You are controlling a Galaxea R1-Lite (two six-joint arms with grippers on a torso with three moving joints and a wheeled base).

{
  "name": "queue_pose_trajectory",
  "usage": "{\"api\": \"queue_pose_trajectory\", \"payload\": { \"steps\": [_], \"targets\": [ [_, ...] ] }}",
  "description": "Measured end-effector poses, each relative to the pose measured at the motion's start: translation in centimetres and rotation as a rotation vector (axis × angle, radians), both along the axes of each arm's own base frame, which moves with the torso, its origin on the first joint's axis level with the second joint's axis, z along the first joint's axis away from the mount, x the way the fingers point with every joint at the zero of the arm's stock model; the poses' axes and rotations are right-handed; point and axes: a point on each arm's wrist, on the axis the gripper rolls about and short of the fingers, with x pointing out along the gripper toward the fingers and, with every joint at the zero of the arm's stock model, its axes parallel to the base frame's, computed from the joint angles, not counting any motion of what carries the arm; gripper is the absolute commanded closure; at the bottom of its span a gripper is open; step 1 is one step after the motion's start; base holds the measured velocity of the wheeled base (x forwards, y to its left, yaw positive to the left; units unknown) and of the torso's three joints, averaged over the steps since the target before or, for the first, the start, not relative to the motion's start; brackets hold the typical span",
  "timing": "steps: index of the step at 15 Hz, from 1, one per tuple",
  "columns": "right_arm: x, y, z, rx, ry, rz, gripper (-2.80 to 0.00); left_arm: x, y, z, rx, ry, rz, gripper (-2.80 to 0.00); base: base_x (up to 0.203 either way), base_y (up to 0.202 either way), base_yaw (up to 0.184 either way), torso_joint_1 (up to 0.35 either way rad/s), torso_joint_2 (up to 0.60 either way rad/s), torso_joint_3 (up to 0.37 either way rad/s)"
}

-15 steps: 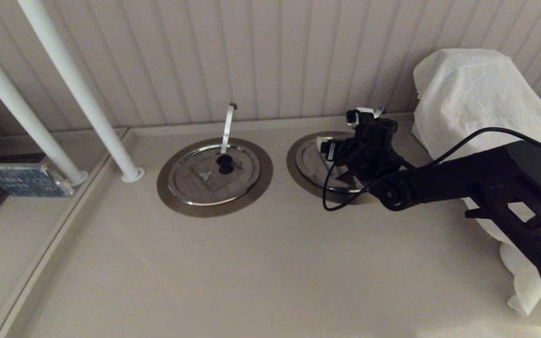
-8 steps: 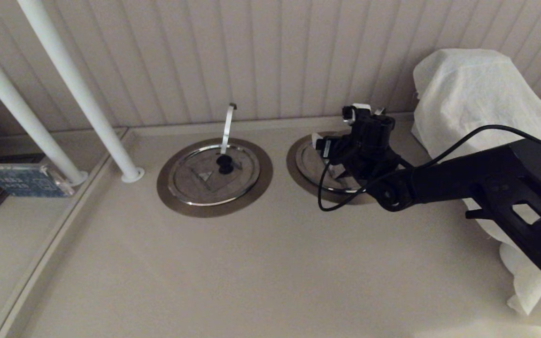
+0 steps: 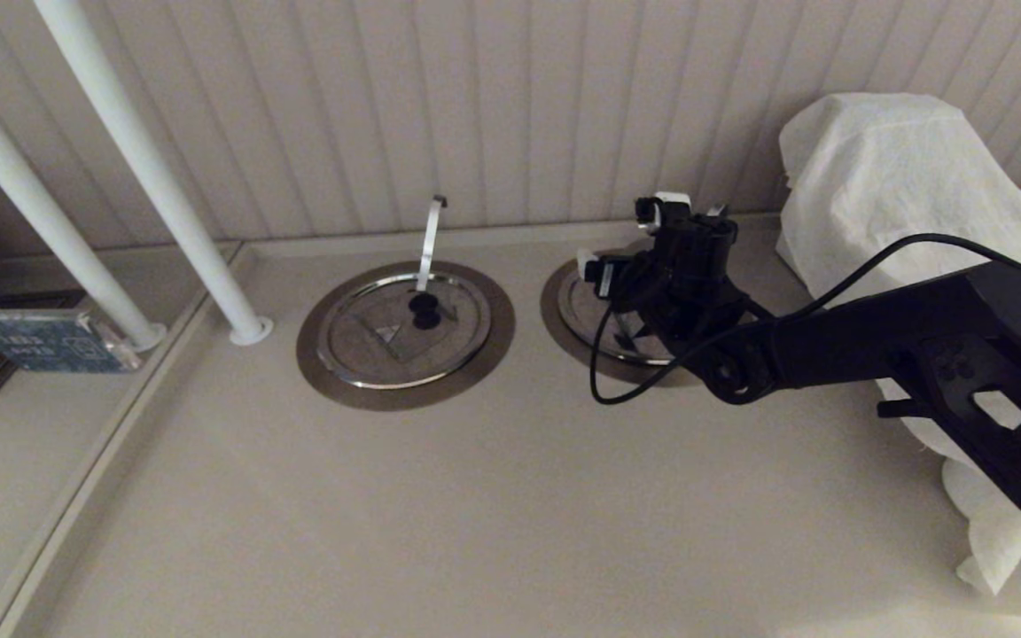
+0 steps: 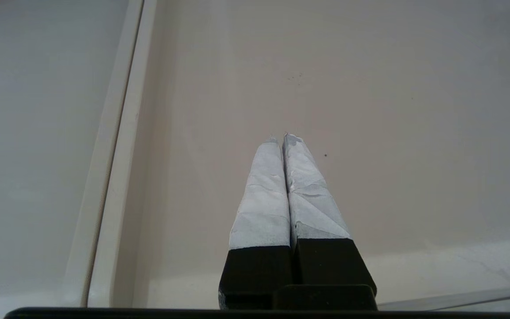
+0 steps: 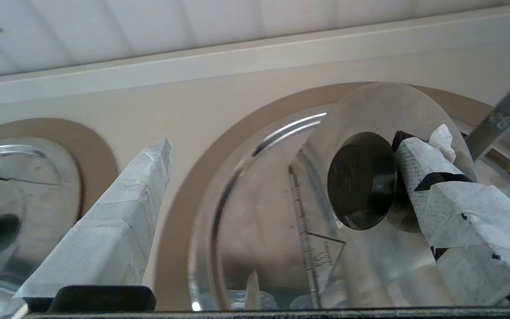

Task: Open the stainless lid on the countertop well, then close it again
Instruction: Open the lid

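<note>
Stainless lid lay flat on the countertop well under my right hand, which gaped wide and empty. Stiff, slick steel, I judged; its black knob, beside one finger, offered the only hold.

Left gripper fingers pressed together, above beige countertop — raised edge strip

The stainless lid, round, flat and polished with a black centre knob, lies closed in the countertop well. The well's brushed-bronze ring sits near the worktop's back edge.
</note>
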Motion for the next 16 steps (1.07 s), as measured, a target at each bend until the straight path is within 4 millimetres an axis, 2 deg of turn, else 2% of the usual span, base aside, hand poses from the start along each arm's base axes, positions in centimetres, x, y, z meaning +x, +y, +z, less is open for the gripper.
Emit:
{"api": "queue_pose_trajectory", "payload": {
  "steps": [12, 16],
  "targets": [
    [-2.1, 2.3, -0.4, -0.011, 0.026, 0.05, -2.8, 0.0, 0.0, 0.0, 0.0, 0.0, 0.0, 0.0, 0.0, 0.0, 0.0, 0.0, 0.0, 0.0],
    [-3.3, 3.2, 0.2, -0.005, 0.013, 0.074, -2.8, 0.0, 0.0, 0.0, 0.0, 0.0, -0.001, 0.0, 0.0, 0.0, 0.0, 0.0, 0.0, 0.0]
  ]
}}
